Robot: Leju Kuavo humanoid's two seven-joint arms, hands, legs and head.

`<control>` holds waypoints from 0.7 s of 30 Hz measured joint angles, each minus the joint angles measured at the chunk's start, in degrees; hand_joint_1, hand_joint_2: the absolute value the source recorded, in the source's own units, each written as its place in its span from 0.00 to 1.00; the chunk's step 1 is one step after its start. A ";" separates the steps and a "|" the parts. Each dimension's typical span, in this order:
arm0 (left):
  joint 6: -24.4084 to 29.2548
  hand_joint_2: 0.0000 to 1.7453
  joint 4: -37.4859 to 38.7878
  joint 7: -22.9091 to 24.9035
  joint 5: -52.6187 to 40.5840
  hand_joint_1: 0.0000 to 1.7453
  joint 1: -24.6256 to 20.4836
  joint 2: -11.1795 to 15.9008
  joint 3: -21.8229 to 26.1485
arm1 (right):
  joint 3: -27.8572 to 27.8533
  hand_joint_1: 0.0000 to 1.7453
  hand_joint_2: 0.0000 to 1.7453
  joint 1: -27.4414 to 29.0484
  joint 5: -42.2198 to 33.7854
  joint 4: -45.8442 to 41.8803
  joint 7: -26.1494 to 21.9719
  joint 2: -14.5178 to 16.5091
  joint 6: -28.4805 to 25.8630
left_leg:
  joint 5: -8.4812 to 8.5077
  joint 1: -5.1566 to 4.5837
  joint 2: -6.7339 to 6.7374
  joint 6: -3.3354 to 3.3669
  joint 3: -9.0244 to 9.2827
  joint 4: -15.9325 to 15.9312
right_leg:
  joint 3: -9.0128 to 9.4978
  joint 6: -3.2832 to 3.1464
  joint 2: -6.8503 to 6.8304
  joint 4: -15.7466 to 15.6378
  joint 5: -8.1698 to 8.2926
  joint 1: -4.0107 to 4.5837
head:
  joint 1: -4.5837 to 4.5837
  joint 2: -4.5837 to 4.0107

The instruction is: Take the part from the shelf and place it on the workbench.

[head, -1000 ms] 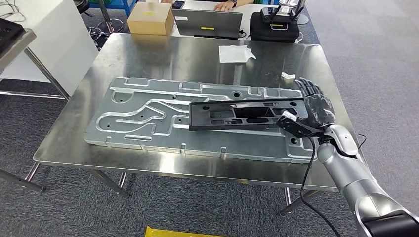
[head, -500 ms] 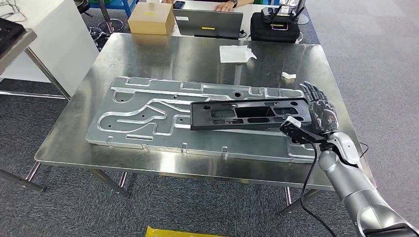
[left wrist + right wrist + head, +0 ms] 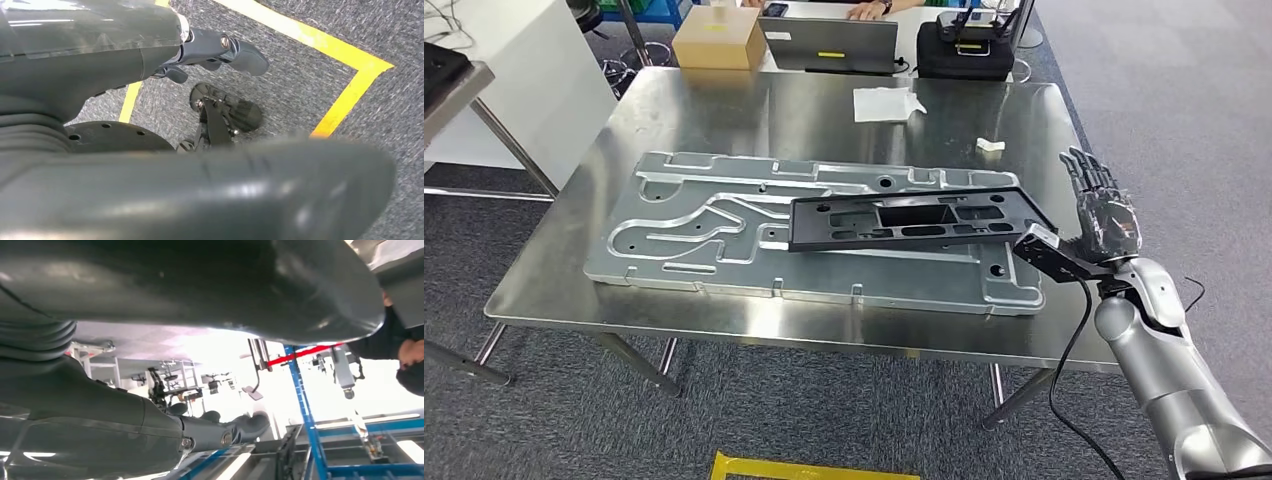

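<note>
Placing step looks done; what's left, by my read, is clearing the arm.

Left hand point(image 3: 220, 50): hangs over grey carpet with yellow floor tape, fingers apart, holding nothing.

Grey machined plate point(image 3: 684, 225): flat on the steel worktop point(image 3: 754, 110), grooved channels across its face.

Black part point(image 3: 914, 222): long, flat, rectangular frame with several cut-out windows. Lies on the right half of the plate, slightly skewed, right end near the plate's corner. Looks rigid and settled; nothing touches it.

Right hand point(image 3: 1102, 215): off the worktop's right edge, just beside the part's end but apart from it, fingers spread and pointing up, palm empty.

Next move calls for drawing the right arm back without grazing the worktop edge.
</note>
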 joint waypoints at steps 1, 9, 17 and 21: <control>-0.01 0.00 0.00 -0.01 -0.02 0.00 0.00 -0.02 0.00 | -0.13 0.00 0.00 -0.05 -0.21 0.01 -0.06 -0.17 0.13 | -0.51 0.07 -0.01 -0.32 -0.37 0.49 | -0.31 -0.60 -0.08 -0.07 0.23 0.03 | 0.00 0.00; -0.01 0.00 0.00 -0.02 -0.06 0.00 -0.10 -0.04 0.00 | -0.39 0.00 0.00 0.16 -0.70 0.11 -0.28 -0.70 0.34 | -8.84 -0.67 -0.07 0.97 -1.93 12.79 | -4.51 -2.96 -0.12 -0.14 3.62 1.90 | -0.01 -0.01; -0.03 0.00 0.00 0.26 -0.70 0.00 -0.88 0.07 -0.12 | -0.57 0.00 0.00 0.27 0.86 0.55 0.69 -0.22 -0.59 | -4.89 -2.24 0.03 3.42 5.50 -0.58 | -5.51 -1.08 -0.36 -1.15 7.31 1.91 | -0.01 -0.01; -0.05 0.00 0.00 0.33 -0.74 0.00 -0.97 0.03 -0.18 | -0.62 0.00 0.00 0.42 1.03 0.65 0.82 -0.14 -0.73 | -3.87 -1.93 0.14 3.77 5.10 -1.13 | -5.82 -0.85 -0.32 -0.97 6.79 1.89 | 0.00 -0.01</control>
